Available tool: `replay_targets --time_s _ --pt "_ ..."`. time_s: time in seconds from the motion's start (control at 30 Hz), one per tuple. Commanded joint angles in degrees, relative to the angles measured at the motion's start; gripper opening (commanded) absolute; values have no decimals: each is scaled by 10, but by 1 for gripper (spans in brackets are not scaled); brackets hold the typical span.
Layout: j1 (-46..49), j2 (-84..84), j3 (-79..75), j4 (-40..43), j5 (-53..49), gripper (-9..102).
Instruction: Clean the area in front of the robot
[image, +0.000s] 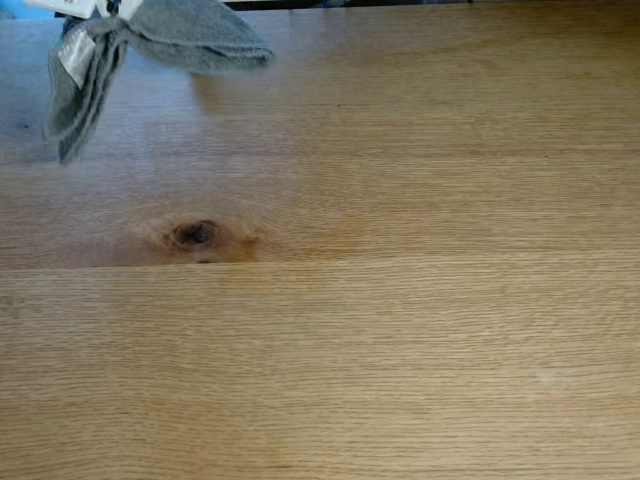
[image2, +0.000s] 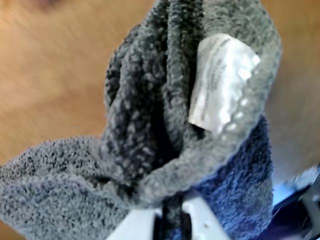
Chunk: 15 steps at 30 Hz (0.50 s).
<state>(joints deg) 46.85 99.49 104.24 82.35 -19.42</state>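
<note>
My gripper (image2: 172, 220): at 6 o'clock in the wrist view, my two white fingers (image2: 132, 226) are closed nearly together, pinching a bunched fold of the grey terry cloth (image2: 145, 145).
Cloth, close up: it hangs from my fingers in thick folds running away toward 12 o'clock; a white care label (image2: 220, 82) sits on its edge at 1 o'clock.
Cloth, from the fixed view: the cloth (image: 150, 50) is at 11 o'clock, one flap drooping down toward 7 o'clock, the other spreading toward 3 o'clock; whether the lower tip touches the wood I cannot tell.
Long axis: the drooping flap runs from 12 o'clock down to 7 o'clock, with its free end nearest the table.
The area: the light-oak tabletop (image: 400, 330) spreads across the fixed view, its grain and plank seam running 9 to 3 o'clock.
Marks: a dark brown knot (image: 195, 234) lies left of centre on the seam; a faint pale streak (image: 545, 378) shows toward 4 o'clock.
Step in hand: by my reckoning, carrying the cloth to begin wiping.
Next move: lowering it flat onto the wood, then sweeping along the grain, keeping my grip firm.
</note>
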Motion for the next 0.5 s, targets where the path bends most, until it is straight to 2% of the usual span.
replay_targets --time_s 0.0,0.17,0.33,0.47 --pt "42 66 104 -36 -39 0" --pt "45 69 271 -185 -42 0" --pt "6 75 402 -394 22 0" --pt "-30 74 464 -527 69 0"
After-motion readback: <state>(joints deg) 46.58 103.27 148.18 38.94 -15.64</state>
